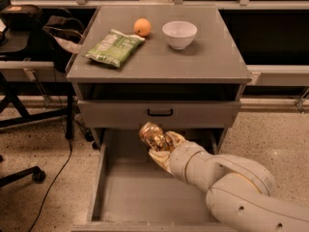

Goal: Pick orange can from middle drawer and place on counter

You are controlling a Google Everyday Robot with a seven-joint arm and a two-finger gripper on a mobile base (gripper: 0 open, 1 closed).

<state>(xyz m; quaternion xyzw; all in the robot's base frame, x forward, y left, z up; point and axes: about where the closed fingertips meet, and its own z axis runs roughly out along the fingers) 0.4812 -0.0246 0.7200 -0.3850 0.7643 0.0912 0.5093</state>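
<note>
One orange can (152, 135), tilted top-left, sits clamped in the gripper (159, 145) over the middle drawer (130, 192); the counter (212, 57) lies higher and farther back.

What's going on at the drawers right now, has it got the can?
The robot's claw is closed on the orange can and holds it over the open middle drawer, just below the upper drawer front. The can is not yet on the counter, where a green snack bag, an orange fruit and a white bowl sit.
</note>
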